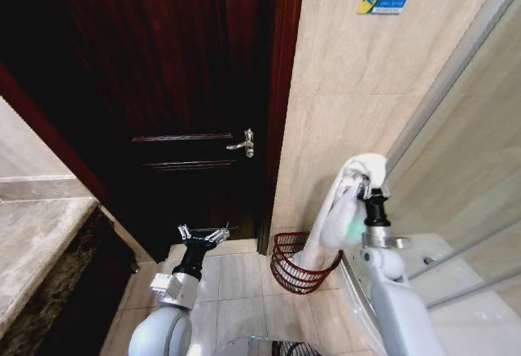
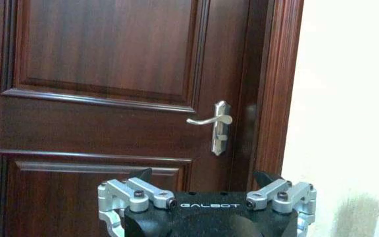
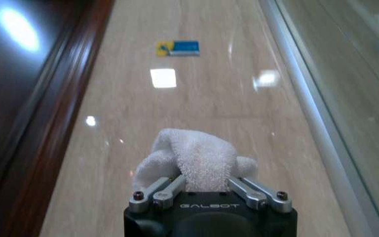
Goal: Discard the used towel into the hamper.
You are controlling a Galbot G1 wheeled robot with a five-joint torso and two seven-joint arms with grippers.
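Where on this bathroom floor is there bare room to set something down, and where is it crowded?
Bare tiles lie between the left gripper and the hamper, below the door. It is crowded at the wall corner, where the towel in the right gripper hangs over the hamper.

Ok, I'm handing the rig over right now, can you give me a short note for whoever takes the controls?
Right gripper: shut on the towel, raised in front of the tiled wall; the towel hangs down, its lower end at the hamper's rim.
Left gripper: fingers open, holding nothing, low, pointing at the dark door.
Hamper: on the floor in the corner between the door frame and the wall, below the towel.
Done: towel picked up and brought over the hamper.
Left: release the towel so that it drops fully inside, then check that none of it hangs over the rim.
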